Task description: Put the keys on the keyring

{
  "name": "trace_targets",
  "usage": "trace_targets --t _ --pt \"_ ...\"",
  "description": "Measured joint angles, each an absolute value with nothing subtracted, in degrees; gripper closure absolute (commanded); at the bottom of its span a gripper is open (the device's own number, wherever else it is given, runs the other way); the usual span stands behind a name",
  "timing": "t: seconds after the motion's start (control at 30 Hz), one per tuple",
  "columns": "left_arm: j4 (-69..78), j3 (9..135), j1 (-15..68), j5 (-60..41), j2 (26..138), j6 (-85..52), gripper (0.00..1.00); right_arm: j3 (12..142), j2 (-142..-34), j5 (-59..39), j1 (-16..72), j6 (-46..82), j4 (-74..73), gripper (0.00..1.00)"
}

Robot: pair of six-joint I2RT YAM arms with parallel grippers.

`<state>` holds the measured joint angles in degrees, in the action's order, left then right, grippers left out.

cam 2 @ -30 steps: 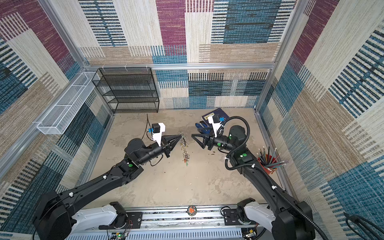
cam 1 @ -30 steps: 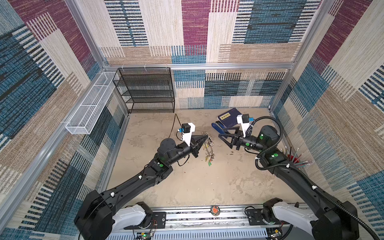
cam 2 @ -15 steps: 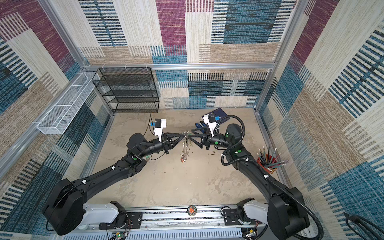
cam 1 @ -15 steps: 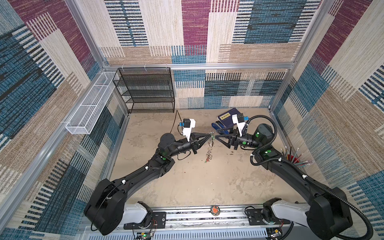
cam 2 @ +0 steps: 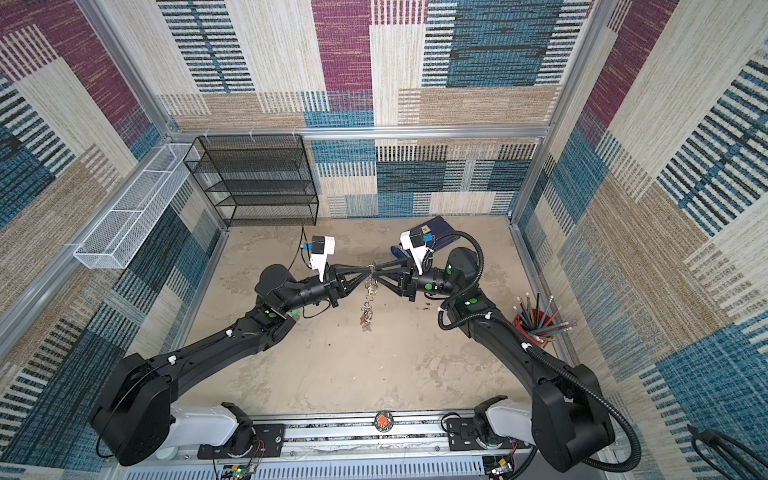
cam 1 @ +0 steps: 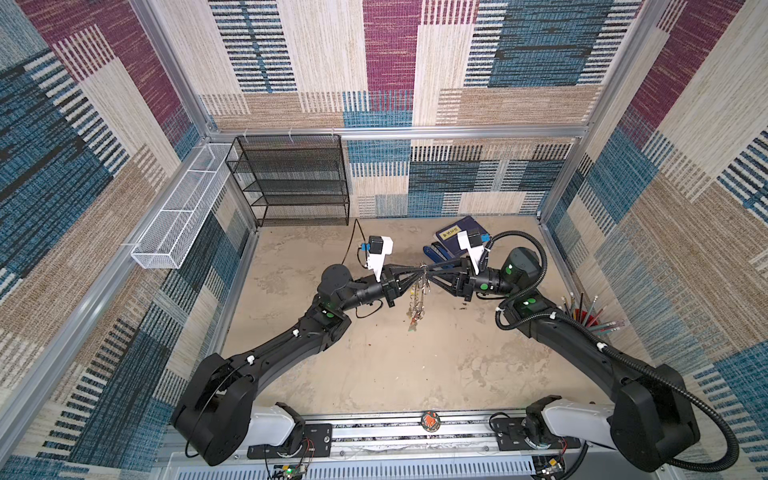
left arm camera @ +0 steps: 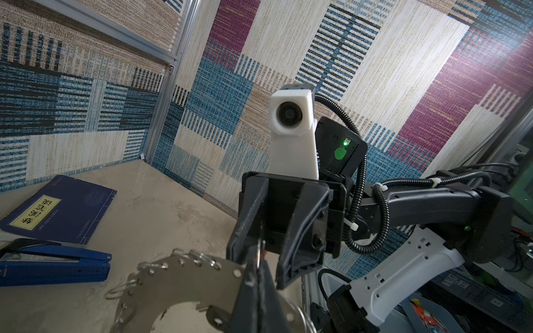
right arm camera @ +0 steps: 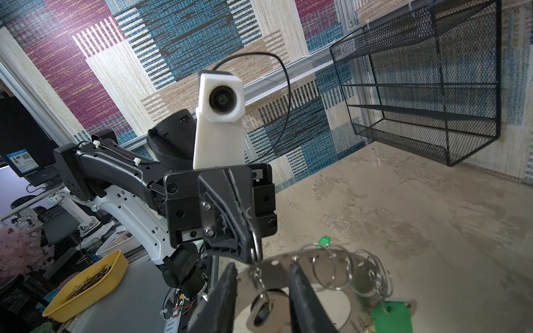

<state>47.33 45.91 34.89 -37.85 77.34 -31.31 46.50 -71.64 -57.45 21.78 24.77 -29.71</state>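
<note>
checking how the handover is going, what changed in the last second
The right tool moved in toward the left tool and narrowed its jaws over the rim of the keyring, though a gap remains. The left tool shifted slightly toward the middle, still shut on the keyring, which hangs in the air. Nothing else moved.

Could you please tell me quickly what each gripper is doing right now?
Left gripper: shut on the keyring, at its rim.
Right gripper: open, jaws straddling the keyring's rim, not clamped.
</note>
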Motion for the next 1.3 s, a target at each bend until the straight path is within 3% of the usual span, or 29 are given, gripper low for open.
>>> trace_targets --t 0.3,0.57,0.8,1.3 --pt "47.1 45.9 34.9 -37.8 77.3 -31.3 1.00 46.5 -72.2 -58.1 22.1 25.3 -30.4 0.92" --pt "46.8 45.9 34.8 -37.8 77.3 -31.3 1.00 46.4 -72.9 -58.5 22.1 27.0 -32.2 1.00" --pt "45.6 45.9 34.8 -37.8 77.2 -31.2 1.00 45.7 -73.1 -58.5 22.2 27.7 -33.1 1.00" --pt "35.1 46.8 33.3 -38.1 73.0 -28.3 0.81 46.2 -73.7 -57.5 22.4 25.1 -30.0 1.00"
